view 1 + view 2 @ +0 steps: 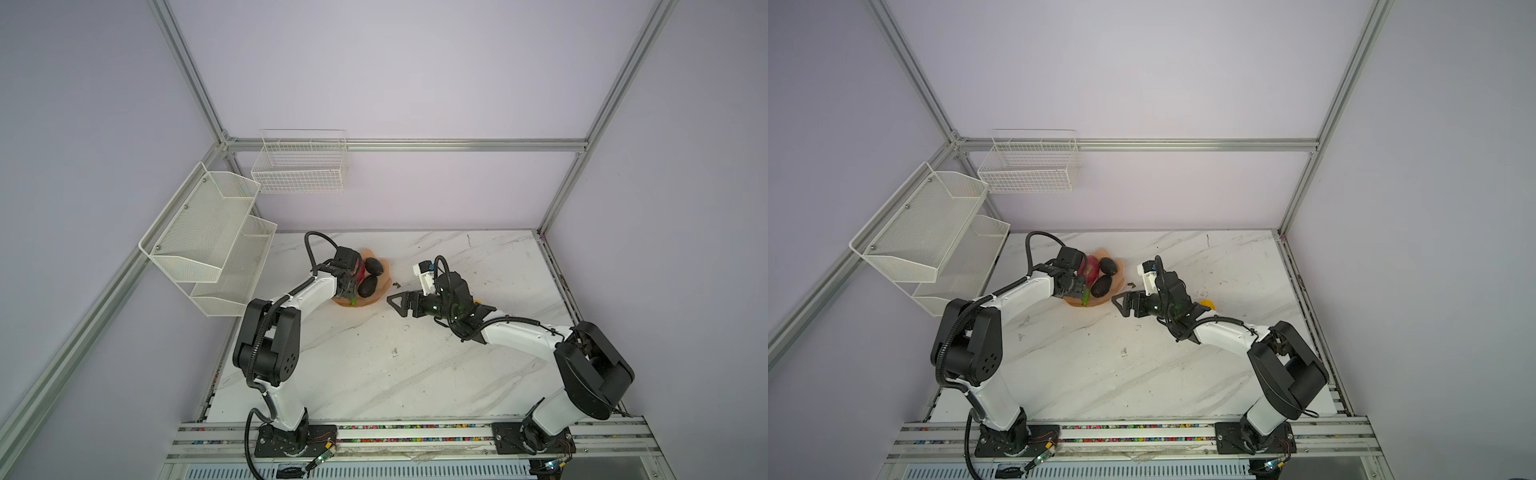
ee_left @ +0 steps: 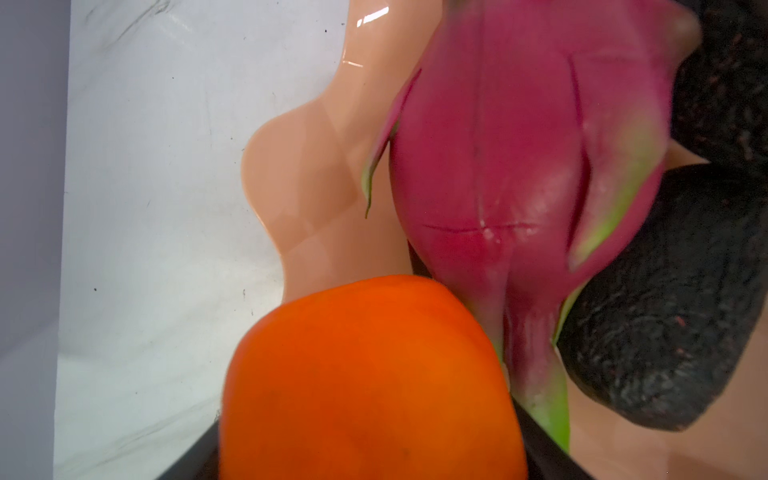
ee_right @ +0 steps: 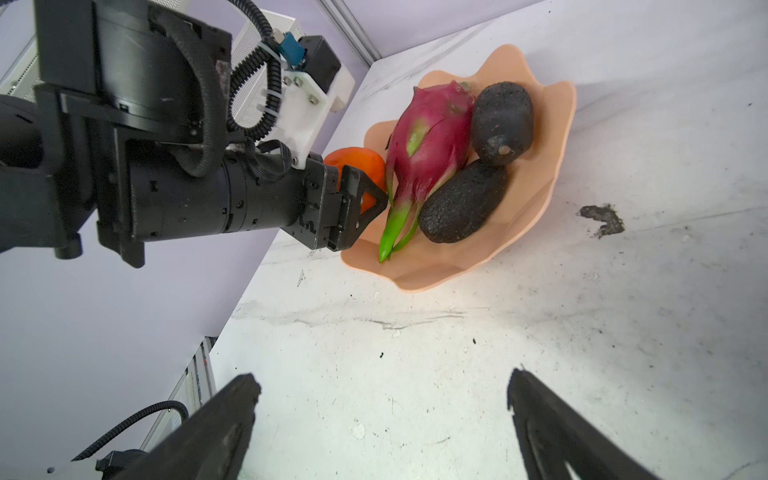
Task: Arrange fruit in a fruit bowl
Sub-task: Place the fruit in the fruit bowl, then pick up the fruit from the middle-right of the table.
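We log the bowl (image 1: 1118,272) holding dragon fruit (image 1: 1092,268), far black oval (image 1: 1108,266), near black oval (image 1: 1101,286); left gripper (image 1: 1079,289) at its rim; right gripper (image 1: 1120,307) just beside, jaws spread.

A white marble-pattern tabletop (image 1: 374,374) is showing dark scuffs and specks. A small dark scrap (image 3: 602,220) is lying on it. A two-tier white mesh rack (image 1: 199,232) is hanging at the left side, and a white wire basket (image 1: 299,170) is hanging on the rear rail of the aluminium frame (image 1: 415,145). Lavender walls (image 1: 415,75) are enclosing the cell.
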{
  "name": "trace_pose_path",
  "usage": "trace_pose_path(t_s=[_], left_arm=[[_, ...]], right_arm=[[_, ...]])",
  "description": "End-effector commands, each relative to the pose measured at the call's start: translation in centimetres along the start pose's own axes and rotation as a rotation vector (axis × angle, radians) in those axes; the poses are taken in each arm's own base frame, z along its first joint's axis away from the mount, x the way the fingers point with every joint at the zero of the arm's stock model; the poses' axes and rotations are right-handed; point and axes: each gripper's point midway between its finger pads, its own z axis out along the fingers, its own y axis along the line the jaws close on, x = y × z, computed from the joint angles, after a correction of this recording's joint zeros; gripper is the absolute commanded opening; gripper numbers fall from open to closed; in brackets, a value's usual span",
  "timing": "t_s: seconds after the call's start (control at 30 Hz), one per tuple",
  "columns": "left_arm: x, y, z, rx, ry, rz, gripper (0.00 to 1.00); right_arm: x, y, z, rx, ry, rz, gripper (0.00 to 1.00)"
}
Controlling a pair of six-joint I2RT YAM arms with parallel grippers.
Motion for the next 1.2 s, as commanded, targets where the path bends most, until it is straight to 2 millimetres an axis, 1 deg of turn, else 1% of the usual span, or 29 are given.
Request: trace_pose_path(t_s=[0.0, 0.13, 0.23, 0.33, 0.43, 0.47, 0.53, 0.57, 0.6, 0.63, 0.67, 0.73, 0.77, 0.83, 0.9, 0.97, 1.0, 1.07, 1.1, 1.17], left_arm=[[-4.2, 0.9, -2.6, 0.008, -0.118, -0.053, 0.78], [-4.5, 1.2, -3.2, 0.005, -0.132, -0.062, 0.84], [-4.9, 1.4, -4.4, 0.021, -0.159, -0.074, 0.86], [-5.4, 1.5, -6.6, 0.062, -0.206, -0.085, 0.89], [-5.5, 0.5, -9.1, 0.152, -0.273, -0.089, 0.95], [-5.4, 0.0, -9.9, 0.185, -0.297, -0.087, 0.96], [-5.2, -1.2, -11.1, 0.246, -0.332, -0.077, 0.99], [-5.1, -2.0, -11.9, 0.284, -0.35, -0.059, 1.0], [-4.9, -2.8, -12.5, 0.325, -0.359, -0.035, 1.0], [-4.7, -3.4, -12.8, 0.345, -0.36, -0.026, 1.0], [-4.7, -3.6, -14.4, 0.373, -0.392, -0.024, 1.0], [-4.3, -5.0, -15.8, 0.429, -0.415, -0.005, 1.0], [-4.0, -6.3, -16.8, 0.482, -0.429, 0.013, 1.0], [-3.3, -9.3, -18.8, 0.6, -0.451, 0.054, 1.0], [-2.3, -12.8, -21.1, 0.711, -0.47, 0.109, 1.0], [-1.3, -15.7, -23.0, 0.785, -0.49, 0.166, 1.0], [-0.8, -17.0, -23.8, 0.823, -0.499, 0.186, 1.0], [0.0, -19.0, -25.0, 0.894, -0.511, 0.193, 1.0], [0.4, -19.9, -25.3, 0.929, -0.509, 0.194, 1.0], [1.0, -21.3, -26.0, 0.978, -0.516, 0.206, 1.0]], right_arm=[[-1.0, 0.8, -0.9, -0.014, -0.038, -0.01, 0.97], [-1.3, 1.1, -1.2, -0.02, -0.047, -0.008, 0.97], [-1.4, 1.3, -1.3, -0.022, -0.05, -0.009, 0.97], [-1.8, 1.3, -1.7, -0.012, -0.059, 0.005, 0.97], [-2.5, 0.8, -2.9, 0.007, -0.089, 0.039, 0.97], [-2.6, 0.1, -3.4, 0.024, -0.098, 0.067, 0.97], [-2.7, -2.1, -4.7, 0.081, -0.117, 0.121, 0.97], [-2.8, -3.6, -5.6, 0.121, -0.134, 0.153, 0.97], [-2.6, -5.4, -6.4, 0.165, -0.142, 0.191, 0.97], [-3.2, -6.1, -7.8, 0.18, -0.175, 0.21, 0.97], [-3.3, -7.5, -9.0, 0.213, -0.196, 0.239, 0.97], [-3.8, -9.6, -11.3, 0.289, -0.235, 0.274, 0.97], [-4.1, -10.7, -12.5, 0.34, -0.254, 0.286, 0.97], [-4.4, -12.8, -14.8, 0.451, -0.287, 0.313, 0.97], [-4.2, -15.2, -17.2, 0.556, -0.317, 0.363, 0.97], [-3.5, -17.0, -18.7, 0.612, -0.326, 0.409, 0.97], [-3.1, -17.8, -19.2, 0.637, -0.324, 0.427, 0.97], [-2.3, -19.1, -19.9, 0.697, -0.304, 0.445, 0.97], [-2.2, -19.4, -20.1, 0.717, -0.298, 0.441, 0.97], [-1.9, -19.8, -19.8, 0.724, -0.277, 0.434, 0.97]])
